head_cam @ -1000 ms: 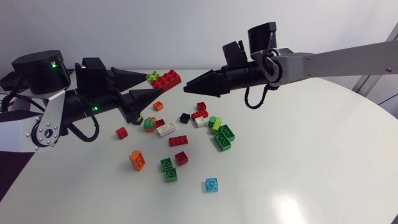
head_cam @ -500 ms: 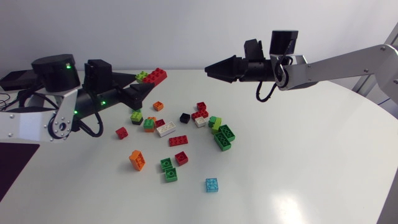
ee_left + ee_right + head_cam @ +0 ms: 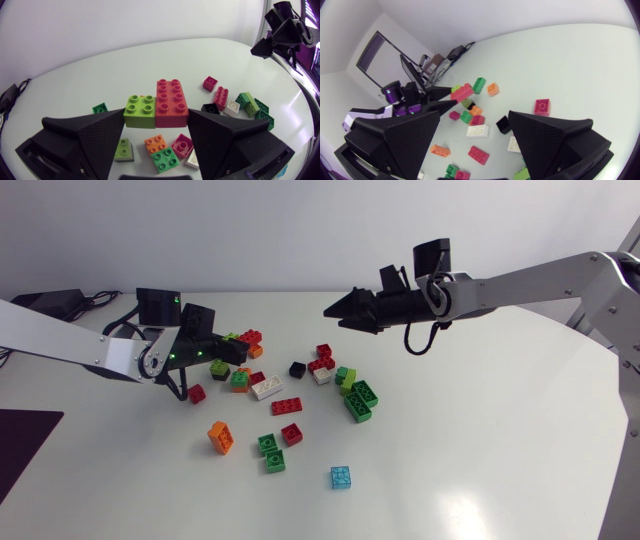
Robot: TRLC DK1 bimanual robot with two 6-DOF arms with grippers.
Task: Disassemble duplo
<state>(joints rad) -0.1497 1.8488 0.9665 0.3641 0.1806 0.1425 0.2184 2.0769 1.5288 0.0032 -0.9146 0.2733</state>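
The joined duplo piece (image 3: 156, 104), a lime-green square brick fixed side by side to a longer red brick, is off the desk (image 3: 480, 440). It hangs low over the back-left part of the desk, at the edge of the scatter of loose bricks (image 3: 300, 395). The left gripper (image 3: 157, 115) has its fingers clenched on it from both ends, one wedge against the green brick's outer wall and the other against the red brick's. What links the two bricks underneath is hidden.

The right gripper (image 3: 335, 310) hangs well apart from it over the back middle of the desk. It points toward the piece, its fingers spread with nothing between them.

The piece looks like hard, smooth plastic: light, stiff and unlikely to break, but apt to slide or twist on glossy walls. Its joint probably gives way with a sudden snap. The flat side walls seem the best hold, not the studs. The right fingers could take the red brick's free end across its long sides and peel it off.
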